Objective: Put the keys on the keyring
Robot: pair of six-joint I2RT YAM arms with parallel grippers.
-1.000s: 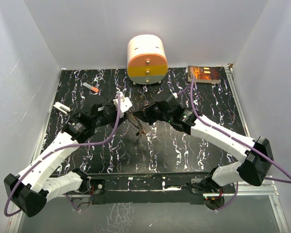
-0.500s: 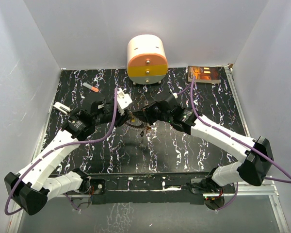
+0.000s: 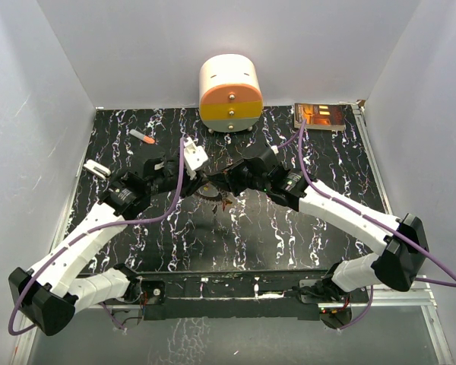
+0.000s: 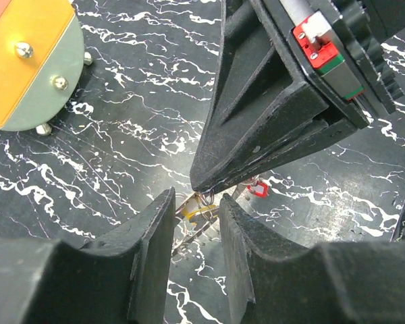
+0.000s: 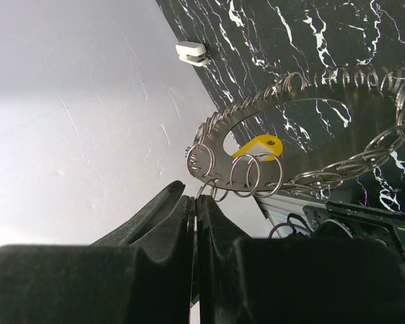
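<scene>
My right gripper [image 5: 194, 198] has its jaws pressed together on one of the small wire loops of the silvery-grey jagged metal keyring [image 5: 224, 129], holding it above the black white-veined marble-look table [image 3: 273, 236], between the two arms at mid-table. A yellow-headed key [image 5: 260, 146] hangs on the loops, and a red-headed key [image 4: 258, 188] shows just beyond the right fingertips. My left gripper [image 4: 196, 202] sits with its jaws apart right beneath those tips, ring wires visible in the gap. Compared with a second ago, the left wrist has swung up and in toward the ring, and the dangling keys have shifted slightly right. The cream, orange and grey drawer unit [image 3: 229, 93] has stayed at the back.
</scene>
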